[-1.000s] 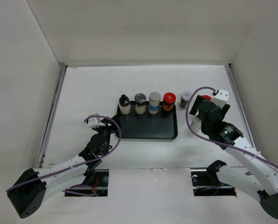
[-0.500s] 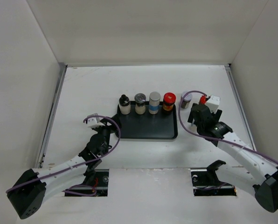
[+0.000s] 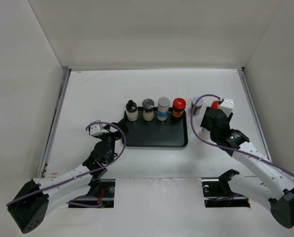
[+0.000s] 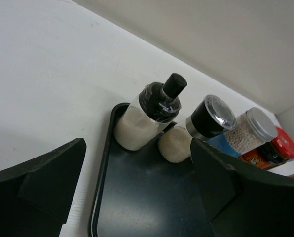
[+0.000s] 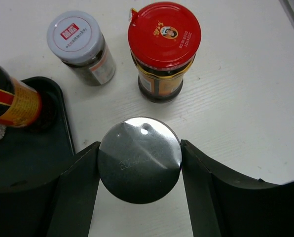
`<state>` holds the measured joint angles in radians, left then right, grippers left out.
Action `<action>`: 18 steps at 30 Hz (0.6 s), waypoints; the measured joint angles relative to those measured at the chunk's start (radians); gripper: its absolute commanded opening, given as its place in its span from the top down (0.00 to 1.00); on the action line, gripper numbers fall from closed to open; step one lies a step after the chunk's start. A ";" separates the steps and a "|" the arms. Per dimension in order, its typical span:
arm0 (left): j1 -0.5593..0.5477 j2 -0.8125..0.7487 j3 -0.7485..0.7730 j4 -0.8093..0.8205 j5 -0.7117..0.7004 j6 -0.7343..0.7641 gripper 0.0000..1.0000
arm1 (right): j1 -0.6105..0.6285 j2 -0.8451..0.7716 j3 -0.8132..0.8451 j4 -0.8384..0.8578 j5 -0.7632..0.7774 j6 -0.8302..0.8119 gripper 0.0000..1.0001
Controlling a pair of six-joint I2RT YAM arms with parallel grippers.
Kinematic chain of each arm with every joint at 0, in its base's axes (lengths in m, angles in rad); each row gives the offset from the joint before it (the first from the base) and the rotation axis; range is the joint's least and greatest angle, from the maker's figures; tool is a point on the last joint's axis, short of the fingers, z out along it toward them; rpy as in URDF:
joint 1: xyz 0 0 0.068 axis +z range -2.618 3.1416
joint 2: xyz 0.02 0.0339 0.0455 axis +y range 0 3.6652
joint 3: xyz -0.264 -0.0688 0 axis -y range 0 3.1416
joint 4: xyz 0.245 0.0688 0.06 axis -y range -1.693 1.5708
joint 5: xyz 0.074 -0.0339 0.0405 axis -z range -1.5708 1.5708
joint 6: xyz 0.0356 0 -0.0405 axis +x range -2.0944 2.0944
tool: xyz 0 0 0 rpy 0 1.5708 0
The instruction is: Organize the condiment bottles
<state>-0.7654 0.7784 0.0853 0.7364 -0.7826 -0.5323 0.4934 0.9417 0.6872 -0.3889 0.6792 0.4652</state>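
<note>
Four condiment bottles stand in a row at the back of the black tray (image 3: pixel 156 134): a black-spouted one (image 3: pixel 131 111), a shaker (image 3: pixel 148 109), a blue-labelled one (image 3: pixel 163 108) and a brown one with a red lid (image 3: pixel 178 107). To the right of the tray stand a grey-lidded jar (image 5: pixel 75 32) and a red-lidded jar (image 5: pixel 164 34). My right gripper (image 5: pixel 139 148) is shut on a silver-lidded jar (image 5: pixel 139 160), with both fingers against its lid. The left gripper (image 4: pixel 137 197) hangs open over the tray's left edge (image 4: pixel 100 187), with nothing in it.
White walls close in the table on the left, back and right. The front half of the tray (image 5: pixel 33 163) is bare. The two loose jars stand close behind my right gripper (image 3: pixel 208 123).
The right gripper came down and closed on the silver-lidded jar. The left gripper opened wide and drew back slightly.
</note>
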 measured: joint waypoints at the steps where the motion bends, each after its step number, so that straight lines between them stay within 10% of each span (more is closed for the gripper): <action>1: 0.004 -0.014 -0.001 0.000 -0.009 -0.002 0.06 | 0.010 -0.017 0.011 -0.016 0.003 -0.004 0.55; 8: 0.053 -0.117 -0.016 -0.025 -0.101 -0.042 0.00 | 0.240 0.008 0.207 -0.064 0.048 -0.024 0.53; 18: 0.092 -0.100 -0.025 -0.054 -0.138 -0.089 0.00 | 0.480 0.493 0.500 0.159 -0.030 -0.076 0.52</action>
<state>-0.6735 0.6785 0.0605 0.6823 -0.9207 -0.6216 0.9737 1.4345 1.1870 -0.2295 0.6495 0.3893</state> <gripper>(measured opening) 0.997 0.678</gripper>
